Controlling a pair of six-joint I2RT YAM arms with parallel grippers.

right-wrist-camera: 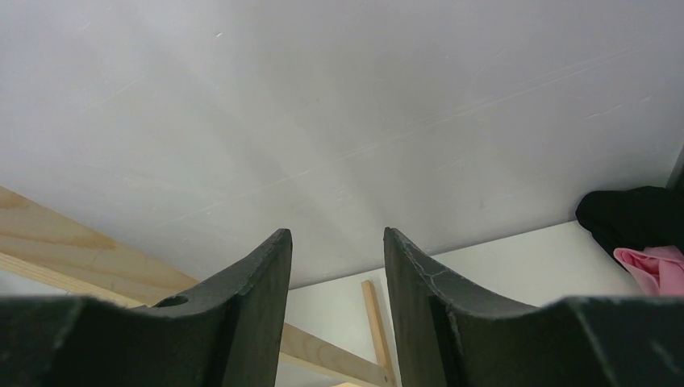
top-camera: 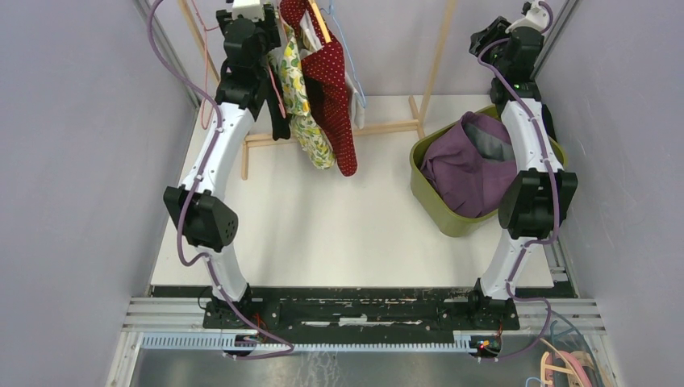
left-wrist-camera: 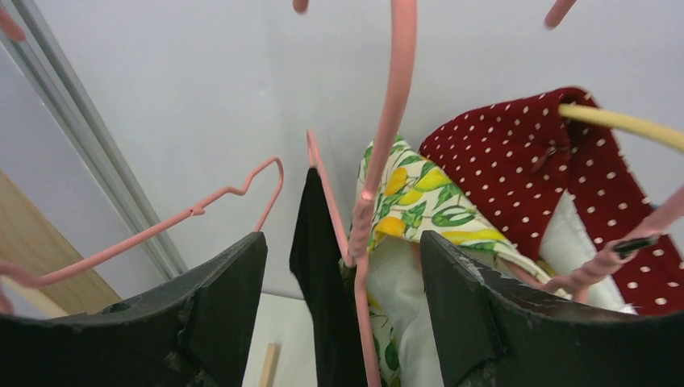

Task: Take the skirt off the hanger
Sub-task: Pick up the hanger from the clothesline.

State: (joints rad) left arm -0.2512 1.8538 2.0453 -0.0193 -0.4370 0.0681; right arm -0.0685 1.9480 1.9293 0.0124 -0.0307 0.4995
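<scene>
Black soft cloth skirt [left-wrist-camera: 319, 266], presumed: hung on thin pink wire hanger [left-wrist-camera: 330, 205], pale wooden rack [top-camera: 435, 60], back left. Light, limp, may snag; grasp upper edge beside wire. Left gripper [left-wrist-camera: 343, 242] open, straddling it; right gripper [right-wrist-camera: 337, 234] open, empty.

A white table [top-camera: 339, 230] is recorded, upon which the base of a wooden rack [top-camera: 387, 126] is stood and an olive-green bin [top-camera: 430, 200] is set at the right.
</scene>
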